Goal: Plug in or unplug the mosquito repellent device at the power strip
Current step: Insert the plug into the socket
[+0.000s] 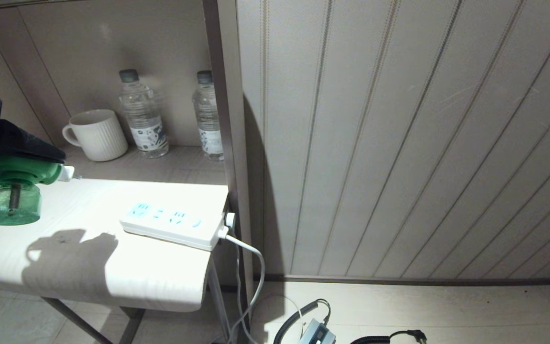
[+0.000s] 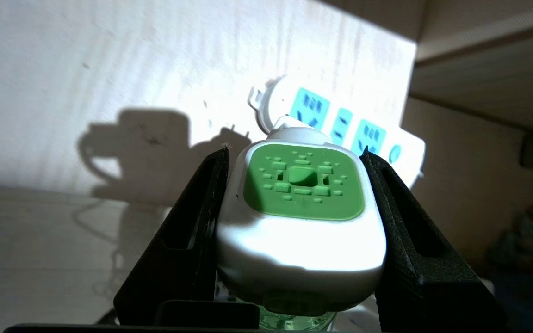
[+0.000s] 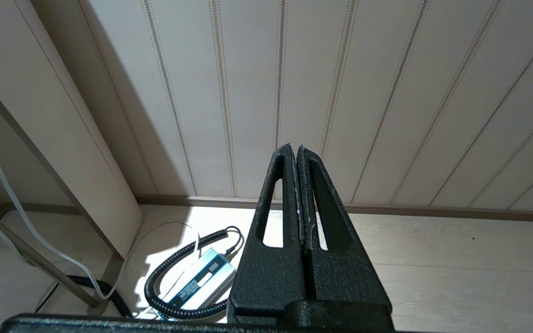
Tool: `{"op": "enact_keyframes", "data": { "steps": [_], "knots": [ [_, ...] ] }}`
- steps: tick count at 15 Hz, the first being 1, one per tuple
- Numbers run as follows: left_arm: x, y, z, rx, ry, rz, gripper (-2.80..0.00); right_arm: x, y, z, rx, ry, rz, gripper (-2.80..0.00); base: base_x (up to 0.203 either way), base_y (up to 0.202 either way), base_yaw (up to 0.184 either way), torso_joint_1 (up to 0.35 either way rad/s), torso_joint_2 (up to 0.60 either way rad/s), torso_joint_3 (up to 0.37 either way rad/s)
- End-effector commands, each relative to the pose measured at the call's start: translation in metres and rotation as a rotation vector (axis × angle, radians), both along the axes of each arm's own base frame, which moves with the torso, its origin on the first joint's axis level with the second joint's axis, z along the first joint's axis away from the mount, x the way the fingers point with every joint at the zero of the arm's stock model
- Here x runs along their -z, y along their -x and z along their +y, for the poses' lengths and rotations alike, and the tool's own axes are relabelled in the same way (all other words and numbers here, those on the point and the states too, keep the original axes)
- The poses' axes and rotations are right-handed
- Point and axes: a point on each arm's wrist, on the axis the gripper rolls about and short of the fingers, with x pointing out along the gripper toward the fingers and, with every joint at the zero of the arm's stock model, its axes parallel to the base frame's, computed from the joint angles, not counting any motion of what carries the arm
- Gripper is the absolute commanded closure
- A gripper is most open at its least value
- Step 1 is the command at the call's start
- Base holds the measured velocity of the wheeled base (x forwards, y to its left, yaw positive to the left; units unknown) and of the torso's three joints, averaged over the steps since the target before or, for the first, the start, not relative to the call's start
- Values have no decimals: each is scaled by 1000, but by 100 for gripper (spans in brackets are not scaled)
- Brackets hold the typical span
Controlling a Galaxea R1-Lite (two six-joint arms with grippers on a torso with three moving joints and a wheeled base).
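Observation:
My left gripper (image 2: 294,150) is shut on the white head of the mosquito repellent device (image 2: 301,217), one black finger on each side of its green square face. In the head view the device (image 1: 11,203) hangs at the far left above the white table (image 1: 89,267), with its green bottle downward and its white plug end pointing right. The power strip (image 1: 172,224) lies flat near the table's right edge, well apart from the device, with its sockets empty. It also shows beyond the device as the power strip (image 2: 368,138). My right gripper (image 3: 296,150) is shut and empty, parked low by the wall.
A white mug (image 1: 97,134) and two clear water bottles (image 1: 142,117) (image 1: 208,117) stand on the shelf behind the table. A brown upright post (image 1: 229,119) borders the table's right side. The strip's white cord (image 1: 251,267) drops to the floor, where a power adapter (image 3: 197,282) with a coiled cable lies.

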Motion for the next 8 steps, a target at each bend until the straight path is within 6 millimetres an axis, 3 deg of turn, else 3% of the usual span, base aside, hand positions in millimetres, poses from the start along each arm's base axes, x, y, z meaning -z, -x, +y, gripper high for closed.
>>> {"op": "enact_keyframes", "data": {
  "steps": [1, 8],
  "knots": [
    [6, -19, -4, 44, 40, 102, 0, 0, 0, 0, 0, 0, 0, 0, 0, 0, 0, 0, 0, 0],
    [26, -60, -19, 89, 69, 155, 0, 0, 0, 0, 0, 0, 0, 0, 0, 0, 0, 0, 0, 0]
  ]
}}
